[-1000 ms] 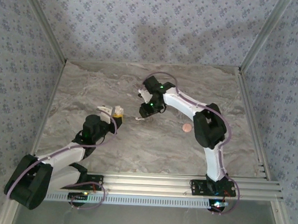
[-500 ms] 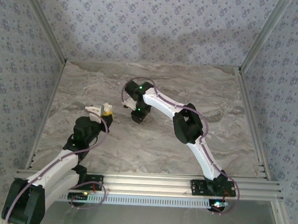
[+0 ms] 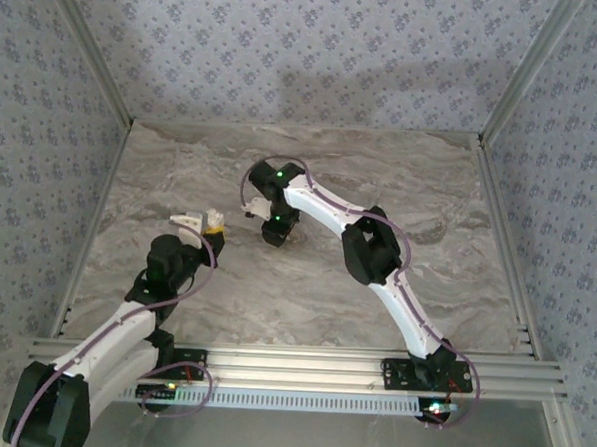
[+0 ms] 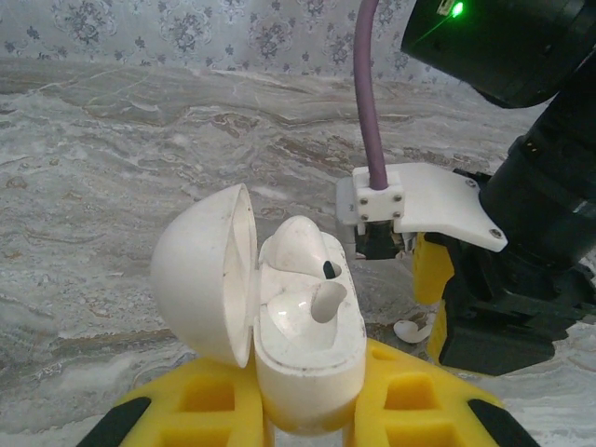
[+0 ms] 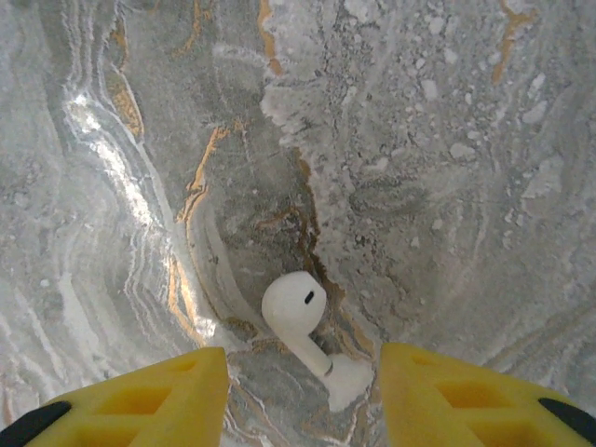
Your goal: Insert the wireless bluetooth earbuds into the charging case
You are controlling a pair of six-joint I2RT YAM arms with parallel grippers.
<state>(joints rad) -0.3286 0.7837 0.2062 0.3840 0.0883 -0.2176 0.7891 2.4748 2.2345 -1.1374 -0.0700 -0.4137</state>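
Wrist views: left hand [image 4: 307,421] clamps open case [image 4: 309,349], earbud [image 4: 323,302] seated; right hand [image 5: 303,402] part-open astride loose earbud [image 5: 295,304].

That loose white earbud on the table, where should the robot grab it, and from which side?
Likely the rounded head, from straight above. The earbud lies flat on the table, its thin stem trailing aside, and the right tool stands open astride it. That leaves the stem free.

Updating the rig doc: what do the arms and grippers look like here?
The left arm and right arm have white links, black joint housings and purple cables looped alongside. Green LEDs glow on the right arm. The left gripper and right gripper have yellow recessed fingers with black parts on the outer sides. A white screwed plate sits at the right wrist.
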